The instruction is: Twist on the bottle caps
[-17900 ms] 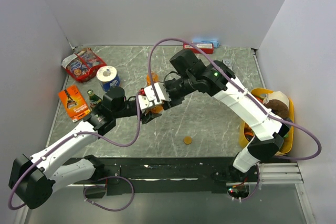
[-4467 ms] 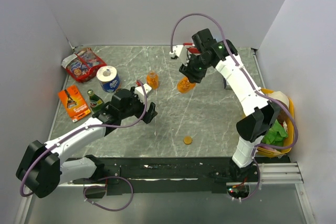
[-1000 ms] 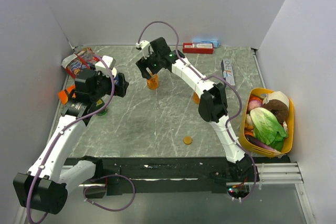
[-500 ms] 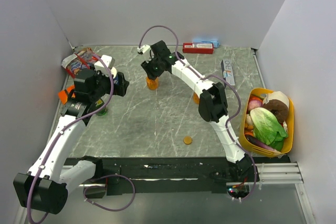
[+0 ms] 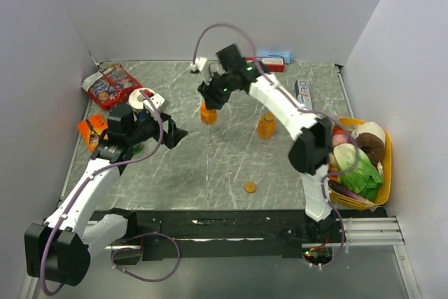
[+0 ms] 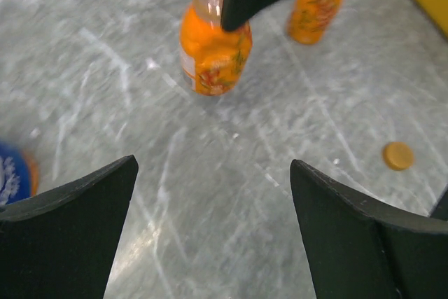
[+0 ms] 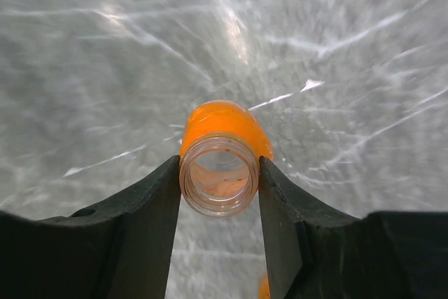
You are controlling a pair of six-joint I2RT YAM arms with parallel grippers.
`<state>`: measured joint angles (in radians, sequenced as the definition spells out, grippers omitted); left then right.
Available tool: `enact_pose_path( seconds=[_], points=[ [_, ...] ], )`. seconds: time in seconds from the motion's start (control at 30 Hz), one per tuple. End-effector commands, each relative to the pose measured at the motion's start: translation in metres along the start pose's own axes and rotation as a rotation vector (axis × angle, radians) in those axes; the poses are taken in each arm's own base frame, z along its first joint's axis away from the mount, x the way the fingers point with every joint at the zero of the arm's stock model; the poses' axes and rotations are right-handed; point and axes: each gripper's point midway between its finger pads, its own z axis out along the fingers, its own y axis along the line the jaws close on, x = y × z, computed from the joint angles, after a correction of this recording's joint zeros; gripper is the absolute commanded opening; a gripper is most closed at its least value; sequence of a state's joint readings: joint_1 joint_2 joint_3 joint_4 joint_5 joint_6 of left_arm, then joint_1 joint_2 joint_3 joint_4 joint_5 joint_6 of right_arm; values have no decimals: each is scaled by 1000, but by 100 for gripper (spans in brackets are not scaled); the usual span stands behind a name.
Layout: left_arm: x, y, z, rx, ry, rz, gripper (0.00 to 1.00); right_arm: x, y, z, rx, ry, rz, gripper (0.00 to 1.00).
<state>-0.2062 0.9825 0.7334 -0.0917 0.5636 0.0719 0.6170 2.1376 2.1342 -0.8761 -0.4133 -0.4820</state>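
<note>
My right gripper (image 5: pixel 211 101) is shut on the open neck of a small orange bottle (image 5: pixel 208 114), near the table's middle back. In the right wrist view the fingers (image 7: pixel 150 204) press both sides of the clear threaded neck (image 7: pixel 218 177), which has no cap. The left wrist view shows this bottle (image 6: pixel 212 50) upright; whether it touches the table is unclear. A second orange bottle (image 5: pixel 265 124) stands to its right, with what looks like a cap on it. One loose orange cap (image 5: pixel 250 187) lies near the front. My left gripper (image 5: pixel 176 135) hangs open and empty left of the held bottle.
A yellow basket (image 5: pixel 385 146) of vegetables sits at the right edge. Snack packets (image 5: pixel 108 86), a toilet-paper roll (image 5: pixel 140 98) and an orange packet (image 5: pixel 91 131) crowd the left side. A red box (image 5: pixel 271 65) and a tube box (image 5: pixel 303 93) lie at the back right.
My right gripper has shut on the bottle's neck, and its arm has swung right and nearer with it. The left gripper has moved right, toward the table's middle.
</note>
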Motion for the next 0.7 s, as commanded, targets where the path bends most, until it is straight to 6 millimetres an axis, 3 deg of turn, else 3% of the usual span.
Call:
enact_pose_path(
  seconds=[0.0, 0.03, 0.2, 0.47, 0.67],
  points=[
    [-35, -35, 8, 212, -145, 111, 96, -61, 40, -104, -53, -223, -180, 25],
    [-33, -41, 12, 243, -142, 109, 96, -65, 47, -116, -60, -244, -196, 24],
    [-46, -59, 30, 288, -164, 129, 96, -72, 64, -134, -91, -268, -191, 22],
    [-64, -38, 49, 70, -233, 131, 96, -74, 67, -130, -58, -239, -131, 19],
    [-60, -52, 57, 133, -209, 124, 96, -69, 72, -126, -80, -222, -97, 18]
  ],
)
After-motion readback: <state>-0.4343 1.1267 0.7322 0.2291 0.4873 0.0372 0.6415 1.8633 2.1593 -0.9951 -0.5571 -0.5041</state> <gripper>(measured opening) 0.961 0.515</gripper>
